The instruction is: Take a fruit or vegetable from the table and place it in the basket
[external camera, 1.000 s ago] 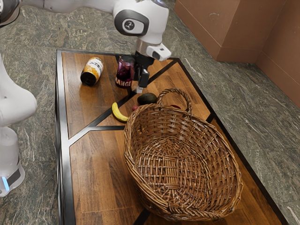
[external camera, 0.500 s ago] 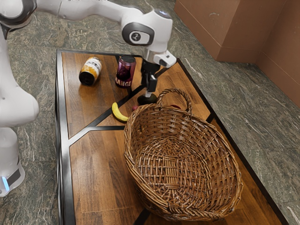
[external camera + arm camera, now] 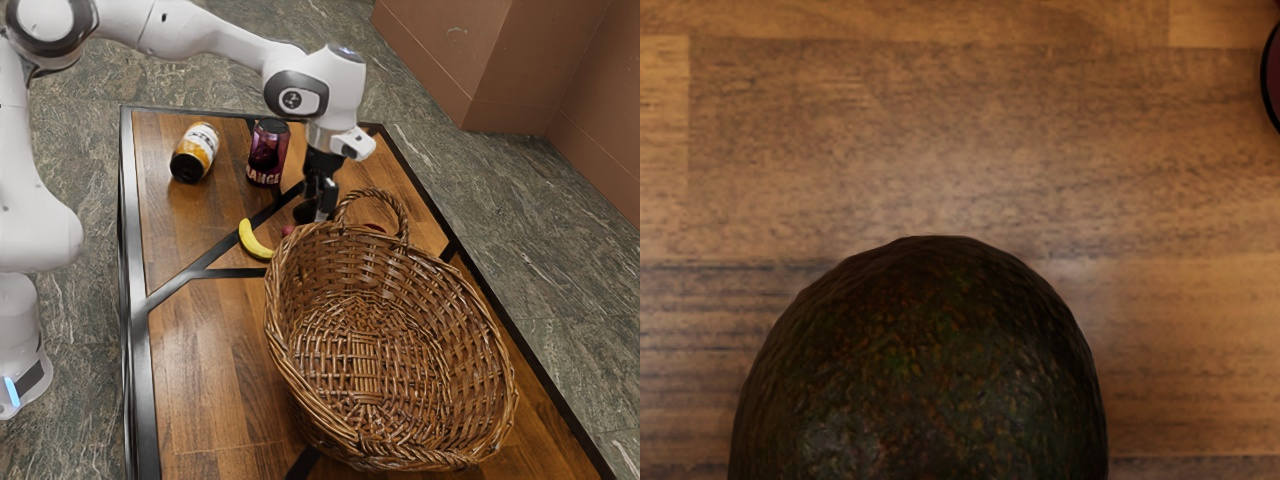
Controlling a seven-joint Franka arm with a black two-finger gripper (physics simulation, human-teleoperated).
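Avocado [image 3: 304, 212] lies low at the tabletop [image 3: 210, 330], just beyond the basket [image 3: 390, 440] on its far side, outside it. Your end effector [image 3: 320, 209] is right down at it, partly covering it; you cannot tell from here how far open it is or whether it has hold of anything. Toward the exterior view's left you have the banana [image 3: 252, 241], with two cans, orange-and-white [image 3: 197, 150] and purple [image 3: 267, 155], farther off.

Basket [image 3: 350, 262] on table [image 3: 215, 350] — banana [image 3: 252, 243] just beside it.
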